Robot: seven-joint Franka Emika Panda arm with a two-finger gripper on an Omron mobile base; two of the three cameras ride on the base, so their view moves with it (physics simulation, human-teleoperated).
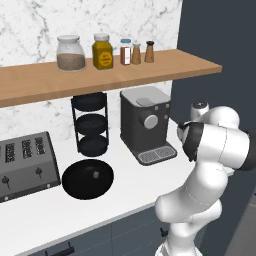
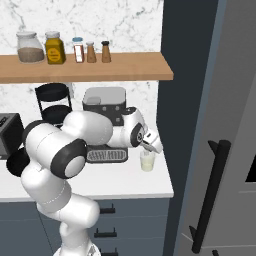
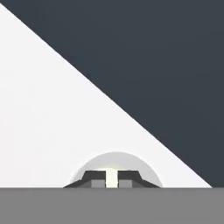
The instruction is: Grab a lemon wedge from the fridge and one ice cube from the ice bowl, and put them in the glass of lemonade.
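The glass of lemonade (image 2: 147, 161), a small clear tumbler, stands on the white counter (image 2: 100, 185) to the right of the coffee machine, beside the dark fridge (image 2: 186, 125). My gripper (image 2: 152, 148) hangs right over its rim, pointing down. In the hand view the glass (image 3: 116, 160) curves just beyond my gripper (image 3: 112, 180). The dark fingertips (image 3: 94, 177) stand almost together, with a thin pale yellow strip between them. The black ice bowl (image 1: 87, 179) lies left of the coffee machine with a small pale speck in it. The lemon wedge is between my fingertips.
A coffee machine (image 1: 146, 125), a black three-tier rack (image 1: 90, 122) and a toaster (image 1: 27, 165) line the back of the counter. A wooden shelf (image 1: 100, 75) with jars runs overhead. The fridge door (image 2: 235, 150) with its black handle (image 2: 212, 195) stands at right.
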